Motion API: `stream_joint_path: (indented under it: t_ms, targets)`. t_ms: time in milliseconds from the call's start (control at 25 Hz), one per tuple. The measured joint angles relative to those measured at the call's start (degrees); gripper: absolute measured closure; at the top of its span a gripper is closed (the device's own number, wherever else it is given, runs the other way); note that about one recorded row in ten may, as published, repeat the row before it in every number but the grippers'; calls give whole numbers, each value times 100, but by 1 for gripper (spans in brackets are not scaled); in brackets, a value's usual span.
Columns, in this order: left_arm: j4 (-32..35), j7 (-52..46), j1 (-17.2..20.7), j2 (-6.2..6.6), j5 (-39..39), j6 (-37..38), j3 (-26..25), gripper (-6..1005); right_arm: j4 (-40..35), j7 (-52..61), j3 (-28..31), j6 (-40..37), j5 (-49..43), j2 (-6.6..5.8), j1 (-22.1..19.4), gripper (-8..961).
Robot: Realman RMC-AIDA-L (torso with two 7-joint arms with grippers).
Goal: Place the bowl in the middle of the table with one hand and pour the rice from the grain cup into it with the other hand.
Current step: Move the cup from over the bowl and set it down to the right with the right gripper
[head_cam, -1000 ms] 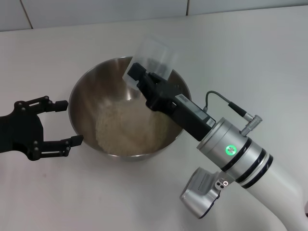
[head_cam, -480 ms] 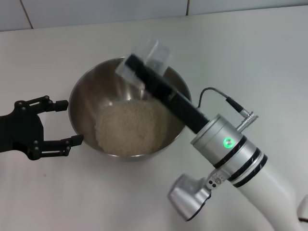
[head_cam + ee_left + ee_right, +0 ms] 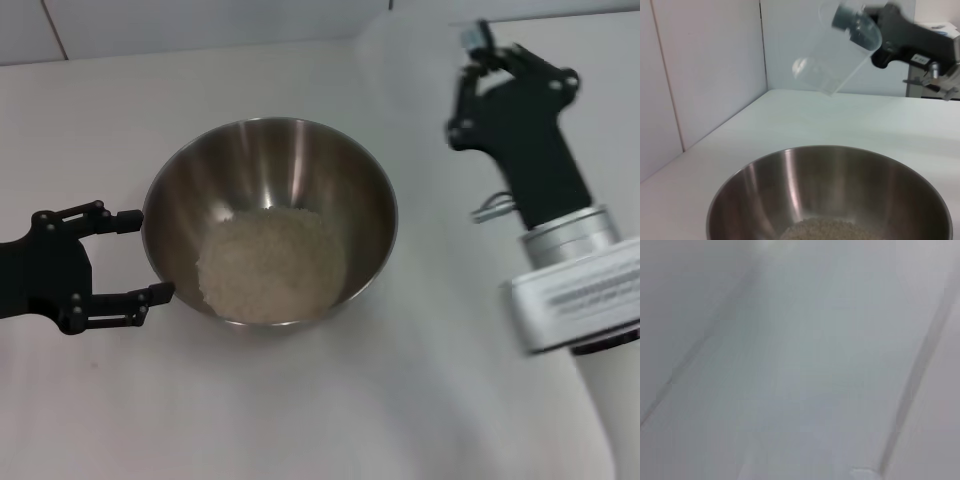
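The steel bowl point(image 3: 262, 160) stands on the white table point(image 3: 300, 400) with a heap of rice point(image 3: 268, 262) in its bottom. It also shows in the left wrist view point(image 3: 790, 185), with the rice point(image 3: 832, 232) low inside it. My left gripper point(image 3: 138, 256) is open, its fingers just outside the bowl's left rim. My right gripper point(image 3: 490, 55) is raised at the far right, away from the bowl. The left wrist view shows my right gripper point(image 3: 860, 22) shut on the clear grain cup point(image 3: 840, 55), which is tilted, looks empty and is high beyond the bowl.
A tiled wall point(image 3: 200, 20) runs along the table's far edge. My right arm's silver wrist point(image 3: 580, 290) hangs over the table's right side. The right wrist view shows only blurred pale surfaces.
My right arm has swung up and away to the right, taking the cup off the bowl. The rice heap lies settled in the bowl. The left gripper and bowl have not moved.
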Motion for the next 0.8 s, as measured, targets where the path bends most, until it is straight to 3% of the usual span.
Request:
stream_joint_path:
  t_ms: [240, 440, 800]
  targets:
    - [0, 0, -3, 0, -21, -9, 89, 133, -1434, 2514, 62, 584, 670, 30, 397, 861]
    - [0, 0, 1, 0, -33, -10, 105, 133, -1908, 2922, 45, 1608, 689, 30, 767, 848]
    - [0, 0, -27, 0, -15, -10, 106, 133, -1980, 2968, 35, 2790, 626, 9, 1178, 826]
